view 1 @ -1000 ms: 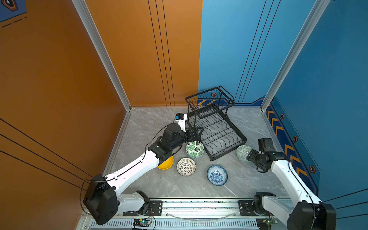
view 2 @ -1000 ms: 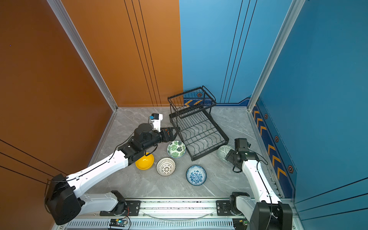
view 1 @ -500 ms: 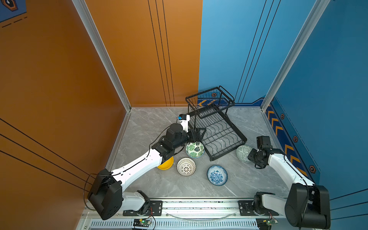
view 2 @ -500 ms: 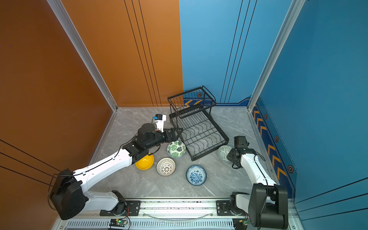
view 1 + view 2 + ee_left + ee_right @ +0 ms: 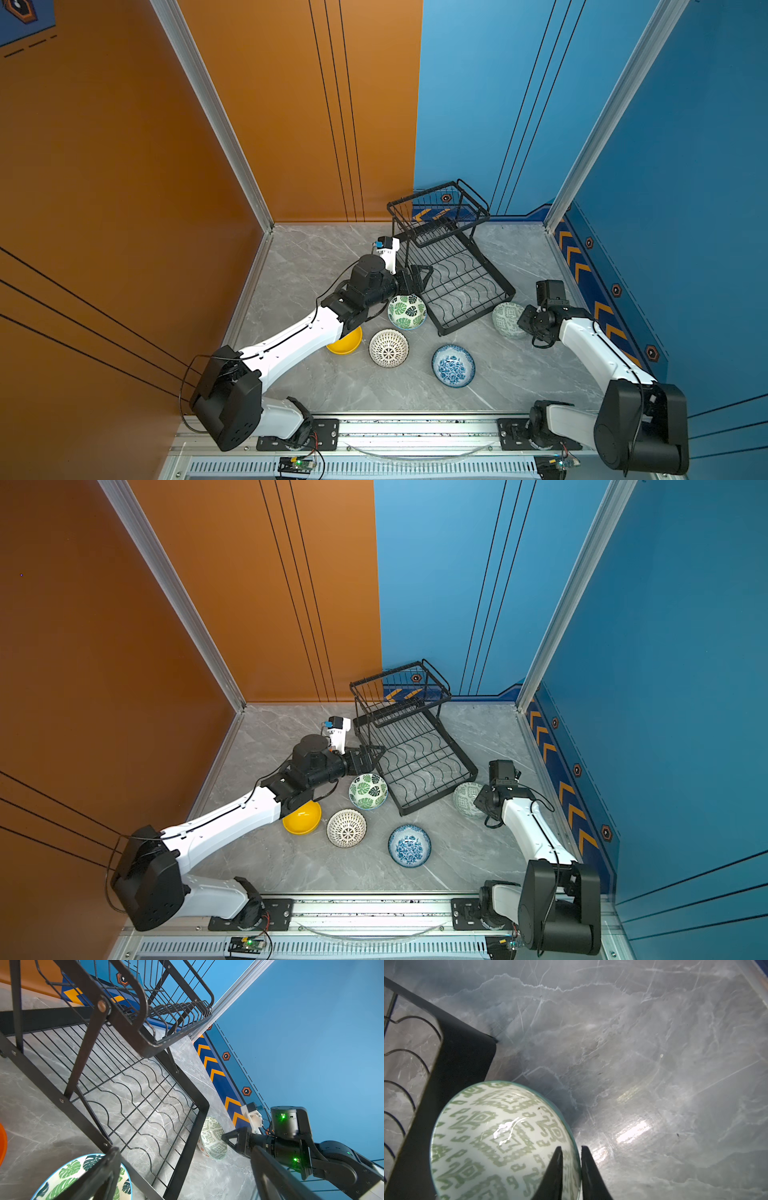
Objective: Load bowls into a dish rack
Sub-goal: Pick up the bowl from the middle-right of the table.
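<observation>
Grey-green bowl sits beside the dish rack, near the tabletop's right edge, with the right gripper clamped on its rim. Rack slots lie to its left. The left gripper, jaws apart, is farther off.

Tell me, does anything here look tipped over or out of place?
No: the grey-green bowl stands upright on its base beside the dish rack corner, with its rim pinched by the right gripper.

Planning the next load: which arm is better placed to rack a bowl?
Right: the right fingers pinch the grey-green bowl by its rim, beside the rack; the left fingers stand open, empty.
</observation>
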`<action>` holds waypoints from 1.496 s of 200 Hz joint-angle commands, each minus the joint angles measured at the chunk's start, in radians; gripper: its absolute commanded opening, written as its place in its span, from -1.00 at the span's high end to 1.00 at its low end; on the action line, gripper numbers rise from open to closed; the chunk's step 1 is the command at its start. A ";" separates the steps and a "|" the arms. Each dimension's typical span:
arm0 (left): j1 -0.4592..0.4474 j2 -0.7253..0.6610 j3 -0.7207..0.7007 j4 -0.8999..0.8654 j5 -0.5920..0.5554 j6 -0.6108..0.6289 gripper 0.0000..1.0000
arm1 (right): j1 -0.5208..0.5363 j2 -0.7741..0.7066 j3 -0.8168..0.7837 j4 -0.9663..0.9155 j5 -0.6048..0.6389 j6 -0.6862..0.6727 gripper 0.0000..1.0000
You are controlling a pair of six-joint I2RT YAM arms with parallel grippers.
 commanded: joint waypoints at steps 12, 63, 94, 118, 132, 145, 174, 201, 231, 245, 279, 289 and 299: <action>-0.006 -0.001 0.025 -0.009 0.017 0.008 -0.96 | -0.008 0.016 0.013 0.029 0.023 -0.017 0.59; -0.012 0.014 0.034 -0.010 0.036 0.008 -0.96 | -0.016 0.040 -0.006 0.059 -0.002 -0.014 0.53; -0.029 0.043 0.049 -0.010 0.091 0.020 -0.96 | -0.018 0.054 -0.015 0.075 -0.014 -0.014 0.54; -0.051 0.052 0.079 -0.009 0.124 0.052 -0.96 | -0.020 0.058 -0.025 0.090 -0.017 -0.017 0.60; -0.057 0.056 0.081 -0.009 0.142 0.057 -0.96 | -0.020 0.069 -0.027 0.095 -0.022 -0.016 0.60; -0.055 0.057 0.074 -0.009 0.130 0.051 -0.96 | -0.020 0.078 -0.031 0.105 -0.029 -0.016 0.61; -0.056 0.055 0.066 -0.009 0.117 0.042 -0.96 | -0.020 0.078 -0.036 0.110 -0.018 -0.014 0.76; -0.054 0.055 0.067 -0.009 0.116 0.042 -0.96 | -0.020 0.030 -0.028 0.090 0.018 -0.015 1.00; -0.051 0.064 0.073 -0.009 0.117 0.033 -0.96 | -0.005 -0.056 0.028 0.006 0.092 -0.029 1.00; -0.050 0.068 0.079 -0.009 0.120 0.028 -0.96 | 0.026 -0.094 0.068 -0.061 0.163 -0.050 1.00; -0.049 0.068 0.088 -0.011 0.122 0.026 -0.96 | 0.111 -0.173 0.147 -0.182 0.353 -0.110 1.00; -0.046 0.063 0.092 -0.019 0.116 0.029 -0.96 | 0.145 -0.188 0.173 -0.201 0.416 -0.134 1.00; -0.038 0.054 0.092 -0.025 0.111 0.028 -0.96 | 0.203 -0.187 0.208 -0.212 0.516 -0.172 1.00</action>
